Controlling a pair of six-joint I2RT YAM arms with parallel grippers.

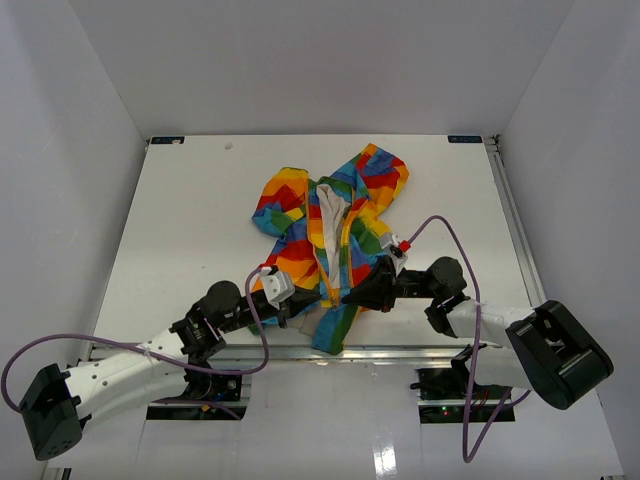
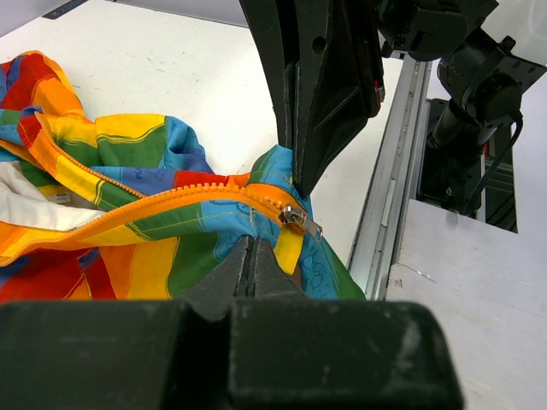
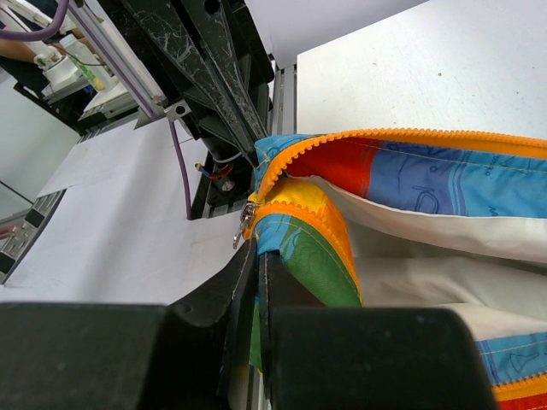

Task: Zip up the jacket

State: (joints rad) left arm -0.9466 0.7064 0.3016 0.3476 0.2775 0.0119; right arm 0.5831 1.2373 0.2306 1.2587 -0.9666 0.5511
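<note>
**Surface** (image 1: 190, 210): white, carries the jacket and is walled on three sides.

**Jacket** (image 1: 300, 200): rainbow patchwork. It lies front-up at the middle of the surface, hood at the far end, hem reaching the near edge between the two arms. The front is spread apart over most of its length, and the white lining (image 1: 329, 222) shows.

**Left arm** (image 1: 130, 365): reaches in low from the near left. Its jaws are pressed together, pinching the jacket's hem fabric just under the foot of the zipper.

**Right arm** (image 1: 500, 330): reaches in from the near right. Its jaws are pressed together on the jacket's edge, and the tips come down just beside the slider. The two sets of tips stand very near each other.

**Zipper** (image 2: 171, 201): yellow-orange. The two rows of teeth part right above the slider.

**Slider** (image 2: 293, 217): metal. It sits at the hem end of the zipper, and its pull tab hangs free.
</note>
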